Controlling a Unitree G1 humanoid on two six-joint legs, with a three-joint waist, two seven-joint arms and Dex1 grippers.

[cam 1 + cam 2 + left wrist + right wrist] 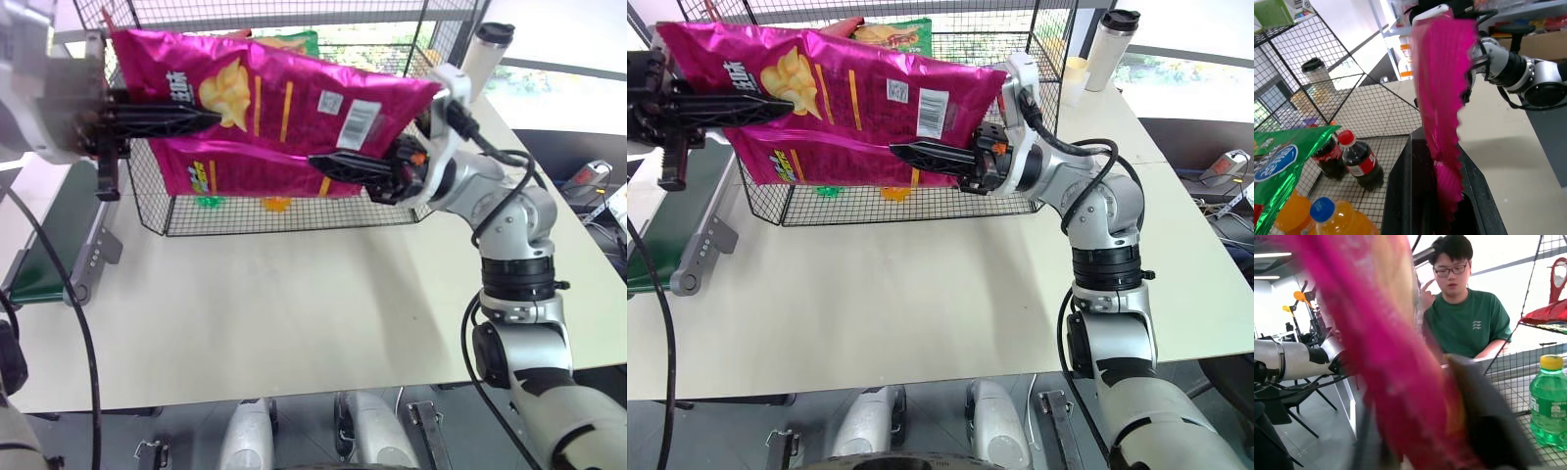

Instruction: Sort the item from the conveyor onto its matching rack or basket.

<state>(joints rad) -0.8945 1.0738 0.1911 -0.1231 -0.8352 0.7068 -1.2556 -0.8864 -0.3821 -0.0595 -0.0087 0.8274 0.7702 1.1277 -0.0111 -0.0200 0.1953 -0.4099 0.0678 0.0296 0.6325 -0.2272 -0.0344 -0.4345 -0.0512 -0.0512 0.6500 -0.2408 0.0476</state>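
The pink crisps bag (284,108) is off the conveyor (44,250), held in the air between the left pincer (201,119) and right pincer (328,164), the left clamped on it and the right still closing, just in front of the black wire rack (294,211); placing it remains

The bag (284,108) hangs between the left gripper (191,119) and right gripper (333,164), with the rack (921,201) just behind them.
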